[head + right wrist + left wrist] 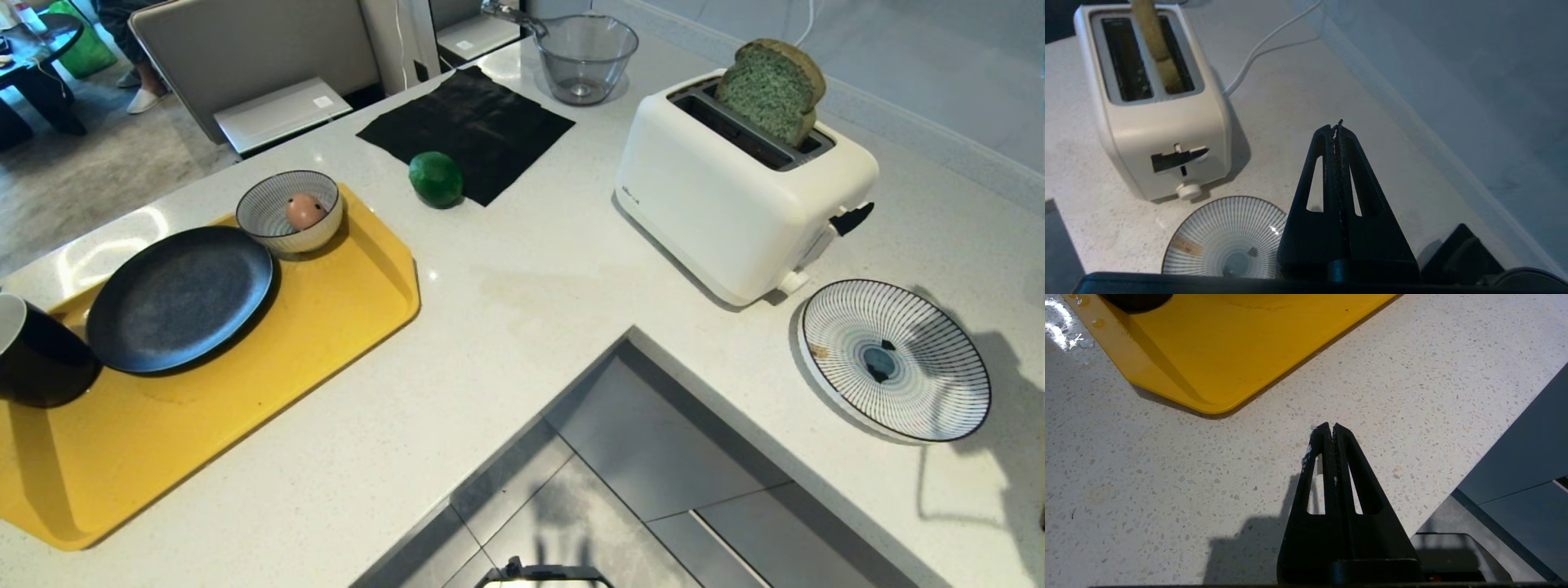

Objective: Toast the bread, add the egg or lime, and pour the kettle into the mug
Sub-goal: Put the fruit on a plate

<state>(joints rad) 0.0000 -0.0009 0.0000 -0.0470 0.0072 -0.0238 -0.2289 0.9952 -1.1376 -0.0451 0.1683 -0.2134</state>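
The green bread (771, 90) stands upright in the far slot of the white toaster (735, 196), its top half sticking out; in the right wrist view the bread (1153, 41) shows edge-on. The lime (435, 178) lies on the counter at the edge of a black cloth (465, 122). The egg (304, 211) sits in a striped bowl (269, 208) on the yellow tray (245, 384). The black mug (33, 351) stands at the tray's left end. The kettle is partly in view at the lower right of the right wrist view. My right gripper (1336, 127) is shut and empty, over the counter right of the toaster. My left gripper (1329, 426) is shut and empty, near the tray's corner (1241, 347).
A black plate (180, 298) lies on the tray. A striped plate (894, 359) sits in front of the toaster's lever (851, 219). A glass bowl (585, 55) stands at the back. The counter is L-shaped with an inner corner edge (629, 335). A white cord (1265, 45) runs behind the toaster.
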